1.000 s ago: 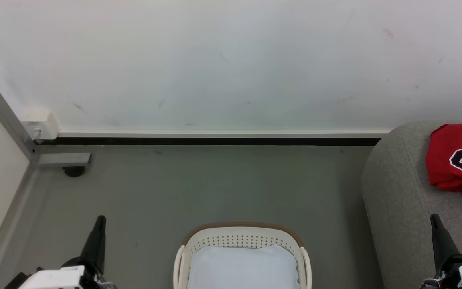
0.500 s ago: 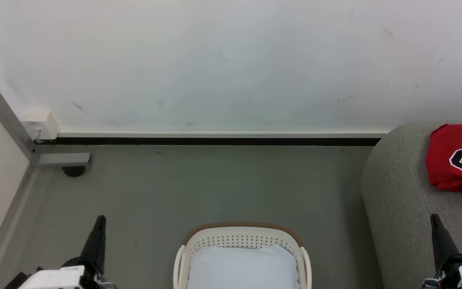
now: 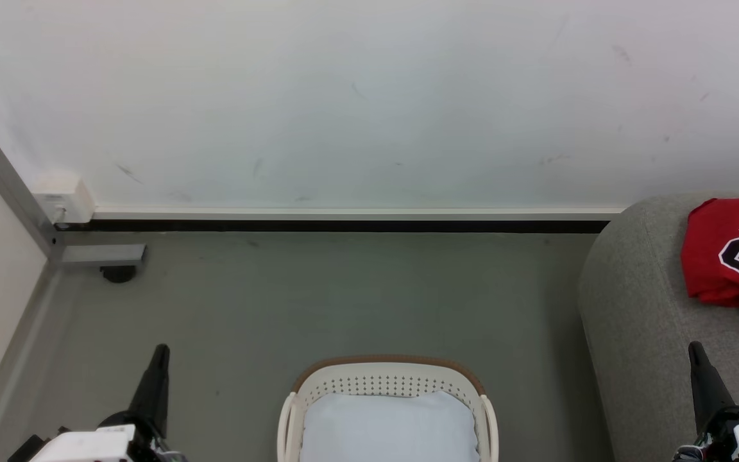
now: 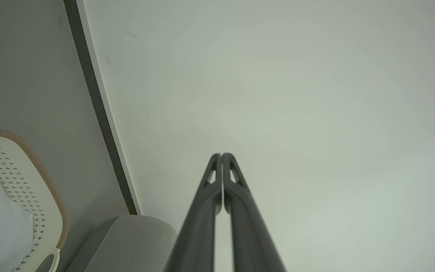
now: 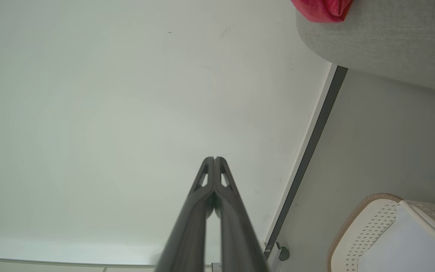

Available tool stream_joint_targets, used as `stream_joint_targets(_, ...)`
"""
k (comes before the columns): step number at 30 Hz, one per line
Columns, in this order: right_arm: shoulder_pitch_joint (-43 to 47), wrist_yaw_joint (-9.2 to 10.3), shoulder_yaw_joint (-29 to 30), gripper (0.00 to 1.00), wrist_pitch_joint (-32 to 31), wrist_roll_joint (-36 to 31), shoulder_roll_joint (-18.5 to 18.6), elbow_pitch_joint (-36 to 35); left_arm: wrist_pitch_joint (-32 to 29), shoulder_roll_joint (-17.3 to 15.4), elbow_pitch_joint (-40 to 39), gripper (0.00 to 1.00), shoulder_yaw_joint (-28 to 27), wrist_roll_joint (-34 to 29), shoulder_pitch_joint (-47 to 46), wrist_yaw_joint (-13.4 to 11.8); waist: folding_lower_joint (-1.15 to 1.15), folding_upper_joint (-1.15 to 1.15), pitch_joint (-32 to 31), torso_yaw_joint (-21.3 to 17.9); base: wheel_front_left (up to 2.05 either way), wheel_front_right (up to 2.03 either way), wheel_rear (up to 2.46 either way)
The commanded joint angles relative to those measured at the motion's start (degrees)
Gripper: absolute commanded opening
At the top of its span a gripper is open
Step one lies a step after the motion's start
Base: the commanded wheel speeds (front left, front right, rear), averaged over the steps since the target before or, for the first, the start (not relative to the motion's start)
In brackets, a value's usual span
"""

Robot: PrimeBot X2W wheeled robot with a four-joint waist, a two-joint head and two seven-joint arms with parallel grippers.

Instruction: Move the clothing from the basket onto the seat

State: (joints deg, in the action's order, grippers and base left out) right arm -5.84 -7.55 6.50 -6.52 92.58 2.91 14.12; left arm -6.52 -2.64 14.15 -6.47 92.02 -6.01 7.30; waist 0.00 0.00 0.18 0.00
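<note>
Already out of the basket and crumpled on the seat at far right: clothing, red with a black 23. Basket on the floor, near centre, pale lining inside. Left gripper at near left, jaws pressed together, holding nothing. Right gripper at near right by the seat, jaws likewise closed and empty, well apart from the clothing.

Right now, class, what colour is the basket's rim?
Brown, above white perforated walls, on the basket. The head view shows it best.
</note>
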Motion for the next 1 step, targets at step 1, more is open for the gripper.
stream_joint_targets(1,-0.69,0.12,0.23,0.0,-0.2,-0.3,0.0,-0.23,-0.23,-0.45,-0.17,0.0,-0.16,0.74,-0.49,0.36,0.0,0.0,0.0,0.0,0.0,0.0,0.0)
